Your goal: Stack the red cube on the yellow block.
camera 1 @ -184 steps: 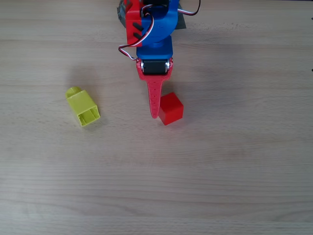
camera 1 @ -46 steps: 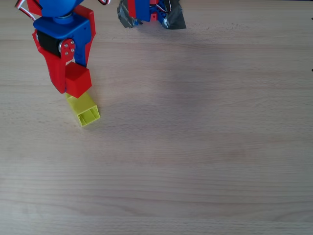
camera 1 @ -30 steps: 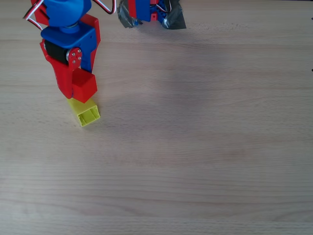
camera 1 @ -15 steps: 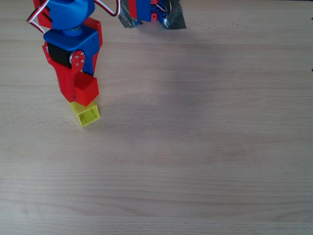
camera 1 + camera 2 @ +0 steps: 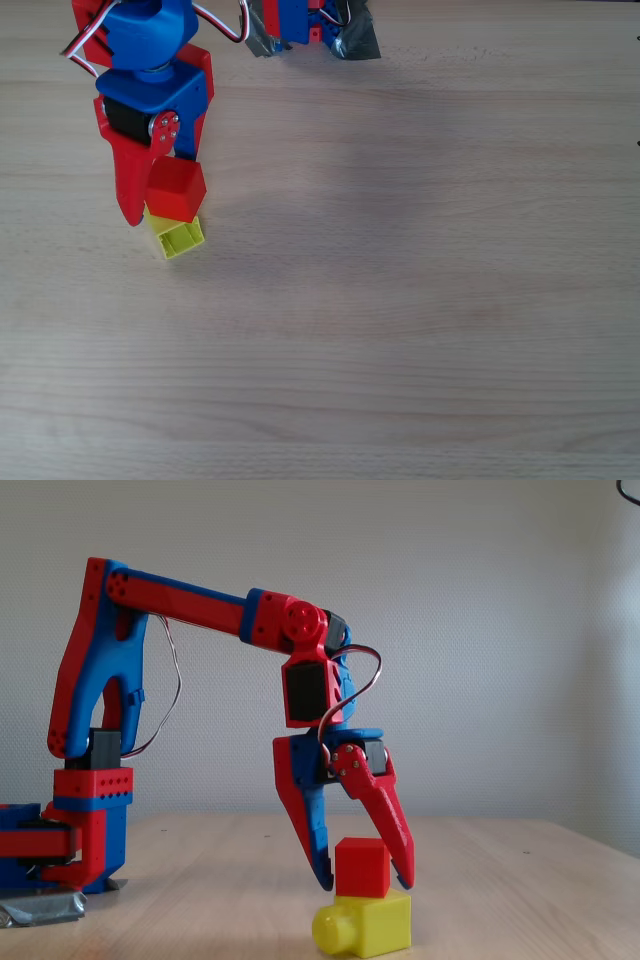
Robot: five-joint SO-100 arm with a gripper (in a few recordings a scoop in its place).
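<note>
The red cube (image 5: 176, 190) (image 5: 361, 867) rests on top of the yellow block (image 5: 182, 240) (image 5: 375, 925), which lies on its side on the wooden table at the left of the overhead view. The block's round stud points left in the fixed view, and its hollow end faces the picture's bottom in the overhead view. My gripper (image 5: 165, 205) (image 5: 367, 883) reaches down from above, open around the red cube with one red finger on each side. The cube covers the block's far half in the overhead view.
The arm's base (image 5: 300, 25) (image 5: 70, 850) is fixed with grey tape at the table's top edge in the overhead view. Bare wooden tabletop (image 5: 420, 300) stretches to the right of and below the block.
Over the last seconds the gripper carried the red cube from the table's middle to the left, then lowered it toward the picture's bottom until it sat on the yellow block.
</note>
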